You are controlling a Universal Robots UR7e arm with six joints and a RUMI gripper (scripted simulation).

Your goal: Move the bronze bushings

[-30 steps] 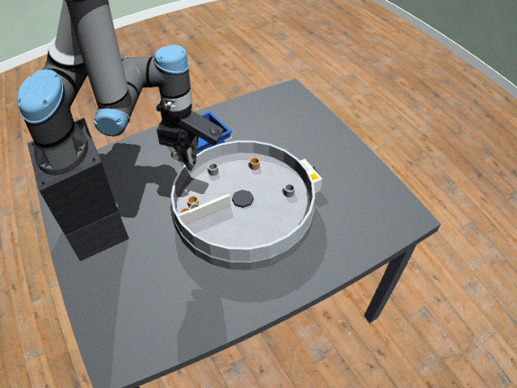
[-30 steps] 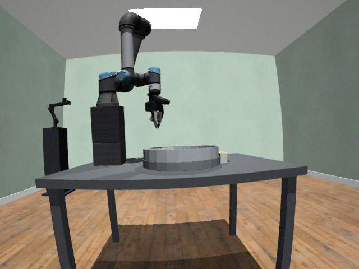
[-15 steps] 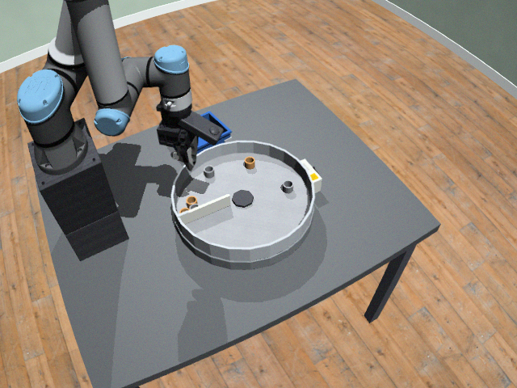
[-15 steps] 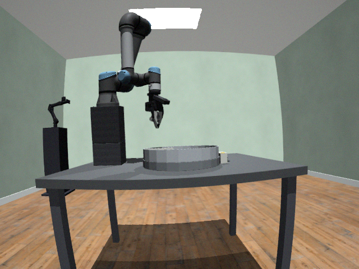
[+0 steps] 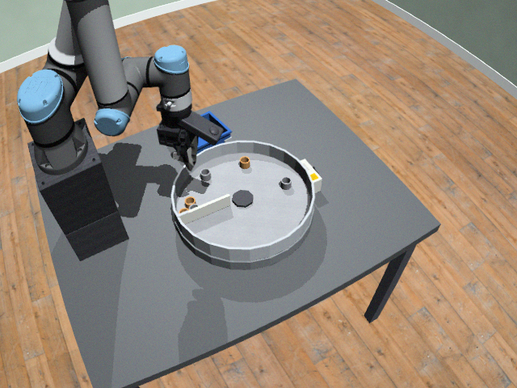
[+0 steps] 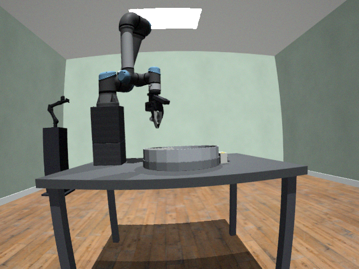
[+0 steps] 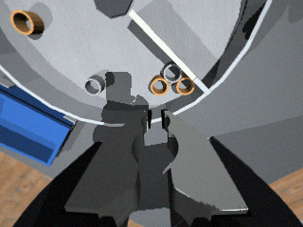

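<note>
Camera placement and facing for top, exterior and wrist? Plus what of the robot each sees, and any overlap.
Top: high above the table, looking obliquely down at the turntable; arm and gripper show.
Exterior: off one table side, near tabletop height, facing the far wall; arm and gripper side-on, turntable interior mostly hidden.
Wrist: on the arm's end, looking past the jaws into the turntable; only gripper parts clearly show.
Shared: top and wrist both see bushings and the blue crate.
</note>
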